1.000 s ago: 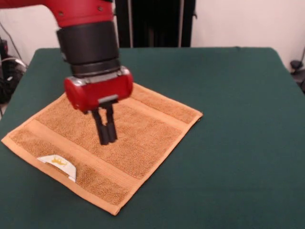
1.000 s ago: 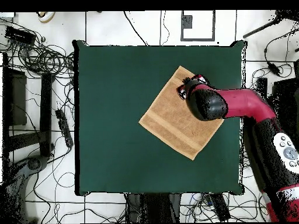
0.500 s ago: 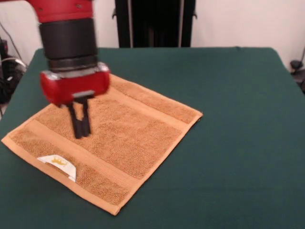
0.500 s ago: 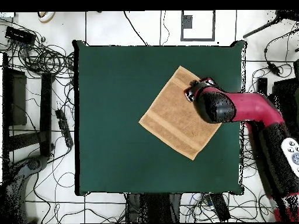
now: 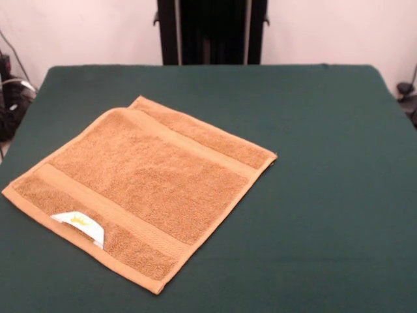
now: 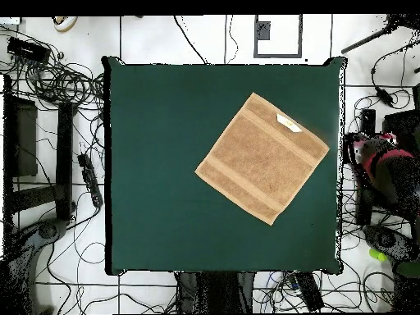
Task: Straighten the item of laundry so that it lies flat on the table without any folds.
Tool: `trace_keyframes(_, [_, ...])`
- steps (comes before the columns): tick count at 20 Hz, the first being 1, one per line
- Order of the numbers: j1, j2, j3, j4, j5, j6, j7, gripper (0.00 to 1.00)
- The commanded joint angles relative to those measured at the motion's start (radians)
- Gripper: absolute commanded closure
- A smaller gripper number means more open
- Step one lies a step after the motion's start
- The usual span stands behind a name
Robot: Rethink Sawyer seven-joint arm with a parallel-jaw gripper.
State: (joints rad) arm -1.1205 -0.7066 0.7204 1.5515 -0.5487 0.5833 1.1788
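The towel (image 5: 146, 186) lies spread on the green desk (image 5: 326, 163), in the left half of the front view. It is turned like a diamond, with one corner toward the far side and one toward the near edge. It looks flat over nearly all of its surface. Only at the far corner the edge looks a little rolled or doubled, where a rounded rim sits on the band behind it. Two flat woven bands cross the towel, one near the far-right side and one near the near-left side. A small white tag (image 5: 79, 225) lies on the towel near its near-left hem.

In the overhead view the towel (image 6: 262, 159) sits in the right part of the desk (image 6: 164, 164), near the right edge but fully on the top. The tag (image 6: 288, 123) shows close to its upper right side.

The arm (image 6: 385, 160) is beside the desk, past its right edge in the overhead view, apart from the towel. The claw itself I cannot make out there, so I cannot tell how far it is open or whether it holds something. The front view shows no part of the arm.
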Motion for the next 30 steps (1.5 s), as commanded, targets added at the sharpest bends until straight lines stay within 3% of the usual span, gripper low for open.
trace_keyframes(1, [0.073, -0.207, -0.033, 0.160, 0.056, 0.162, 0.034, 1.00])
trace_keyframes(6, [0.183, -0.133, -0.150, 0.121, -0.092, -0.022, 0.168, 1.00])
trace_keyframes(9, [0.324, -0.104, -0.306, 0.066, -0.234, -0.189, 0.316, 1.00])
trace_keyframes(12, [0.590, -0.067, -0.616, -0.057, -0.417, -0.369, 0.562, 1.00])
trace_keyframes(14, [0.585, -0.077, -0.608, -0.035, -0.356, -0.349, 0.514, 1.00])
trace_keyframes(16, [0.432, -0.137, -0.421, 0.071, -0.174, -0.204, 0.301, 1.00])
trace_keyframes(19, [0.271, -0.218, -0.251, 0.192, 0.191, 0.221, 0.075, 1.00])
trace_keyframes(21, [0.233, -0.258, -0.222, 0.214, 0.321, 0.422, 0.029, 1.00])
trace_keyframes(24, [0.227, -0.320, -0.258, 0.190, 0.331, 0.501, -0.030, 1.00])
trace_keyframes(27, [0.192, -0.350, -0.264, 0.144, 0.230, 0.361, -0.120, 1.00])
trace_keyframes(30, [0.153, -0.270, -0.230, 0.128, 0.151, 0.246, -0.113, 1.00])
